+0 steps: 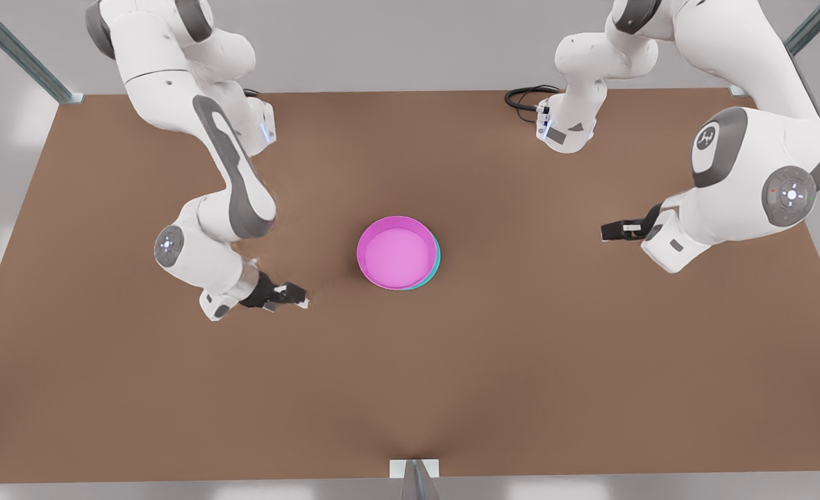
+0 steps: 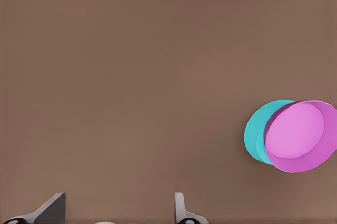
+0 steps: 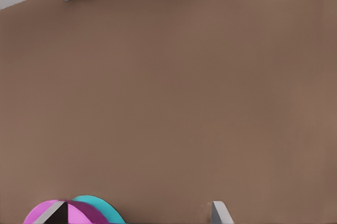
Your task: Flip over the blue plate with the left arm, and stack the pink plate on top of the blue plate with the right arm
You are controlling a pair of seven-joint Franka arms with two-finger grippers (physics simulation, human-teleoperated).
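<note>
Round magenta-pink plastic plate (image 1: pixel 396 251) rim-up atop round cyan plastic plate (image 1: pixel 437 260). Left end effector (image 1: pixel 607 230) at front view's right, right end effector (image 1: pixel 297 295) opposite, both spread.

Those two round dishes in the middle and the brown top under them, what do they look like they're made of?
The pink plate and the blue plate beneath it look like smooth plastic: flat, even colour, thin rims, soft sheen. The table looks matte brown, maybe board or laminate; no grain or shine shows. It's all a simulator's render, so that's only a guess.
</note>
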